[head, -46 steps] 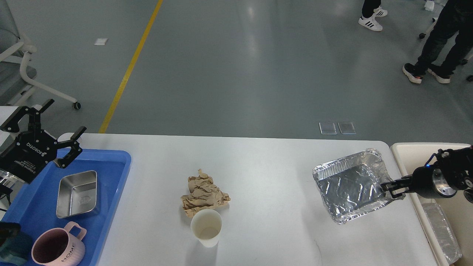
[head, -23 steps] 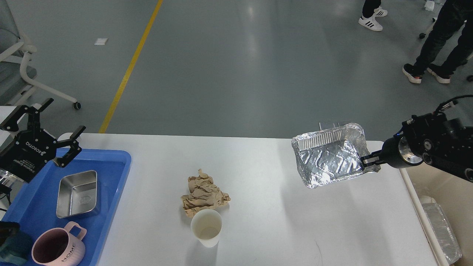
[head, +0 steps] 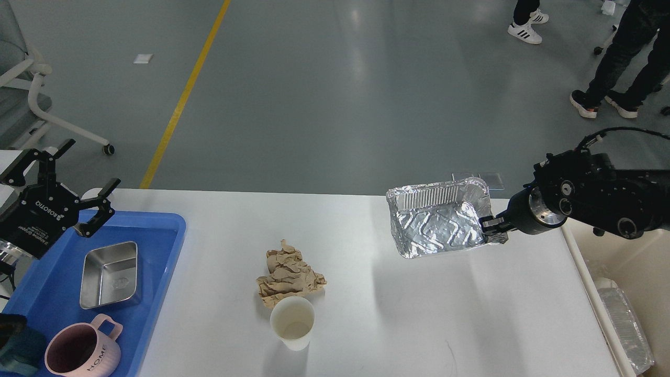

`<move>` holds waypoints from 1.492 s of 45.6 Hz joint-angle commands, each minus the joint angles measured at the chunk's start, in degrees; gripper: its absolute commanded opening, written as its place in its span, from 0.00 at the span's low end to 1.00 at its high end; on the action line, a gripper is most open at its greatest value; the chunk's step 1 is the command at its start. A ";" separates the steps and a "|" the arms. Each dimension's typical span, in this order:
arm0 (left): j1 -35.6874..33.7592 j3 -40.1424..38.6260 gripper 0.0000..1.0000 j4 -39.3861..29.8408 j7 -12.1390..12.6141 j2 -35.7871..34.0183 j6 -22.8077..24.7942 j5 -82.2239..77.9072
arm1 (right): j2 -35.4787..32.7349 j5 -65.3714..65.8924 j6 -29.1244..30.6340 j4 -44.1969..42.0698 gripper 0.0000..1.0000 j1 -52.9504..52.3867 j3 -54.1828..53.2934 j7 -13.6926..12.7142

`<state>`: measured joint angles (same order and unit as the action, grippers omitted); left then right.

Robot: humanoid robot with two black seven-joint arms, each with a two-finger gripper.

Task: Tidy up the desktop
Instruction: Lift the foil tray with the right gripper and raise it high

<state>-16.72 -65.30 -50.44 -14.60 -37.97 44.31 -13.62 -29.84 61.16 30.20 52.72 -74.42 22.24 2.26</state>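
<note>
Foil pan held in the air over the tabletop's right side

Foil pan (head: 438,220) hangs tilted above the white tabletop (head: 366,314), toward 2 o'clock from the middle of the surface, its open side turned to the camera and a soft shadow lying on the surface below it. Right gripper (head: 493,226) has its fingers clamped on the pan's right rim, the black arm reaching in from 3 o'clock.

Left gripper (head: 70,188) sits at 9 o'clock with its fingers spread wide and nothing between them, above the far corner of the blue tray (head: 157,272).

The tabletop fills the lower half of the view, with the tray on its left edge and a cream bin (head: 628,262) just past its right edge. Near the middle lies a crumpled brown paper (head: 288,275), and touching it at 6 o'clock stands a white paper cup (head: 292,322), upright. In the tray rest a steel dish (head: 110,273) and, at 6 o'clock from it, a pink mug (head: 81,353) with HOME on its side. A clear plastic container (head: 625,324) lies inside the bin, low at 4 o'clock
</note>
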 commanded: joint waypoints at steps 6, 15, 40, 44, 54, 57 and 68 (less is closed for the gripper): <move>-0.07 0.00 0.97 -0.01 0.01 -0.17 -0.01 0.00 | 2.07 -6.58 1.70 -0.78 0.00 0.16 0.08 -4.37; -0.15 0.35 0.97 -0.01 0.19 -0.26 -0.18 -1.67 | 3.56 -11.07 3.28 -1.92 0.00 0.16 0.08 -5.87; 0.29 0.88 0.97 0.52 -2.01 -5.52 0.16 -14.77 | 8.40 -10.63 3.28 -5.35 0.00 0.59 -0.01 -5.78; -0.77 0.96 0.97 0.78 -1.83 -8.34 -0.62 -14.86 | 8.66 -10.63 3.19 -5.70 0.00 0.60 -0.09 -5.78; -2.00 3.69 0.97 0.78 2.55 -14.32 -8.97 -15.21 | 9.54 -10.63 3.19 -6.05 0.00 -0.02 -0.44 -5.78; -2.18 5.88 0.97 0.52 4.05 -15.55 -11.78 -15.21 | 9.54 -10.63 3.19 -6.05 0.00 -0.11 -0.53 -5.78; -2.18 14.23 0.97 -6.68 8.62 -24.24 -20.48 -15.21 | 10.68 -10.63 3.19 -6.67 0.00 -0.20 -0.80 -5.78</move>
<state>-18.90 -54.95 -52.95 -8.69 -57.89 26.88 -28.90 -19.81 50.54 33.40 46.34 -74.61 21.55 -3.51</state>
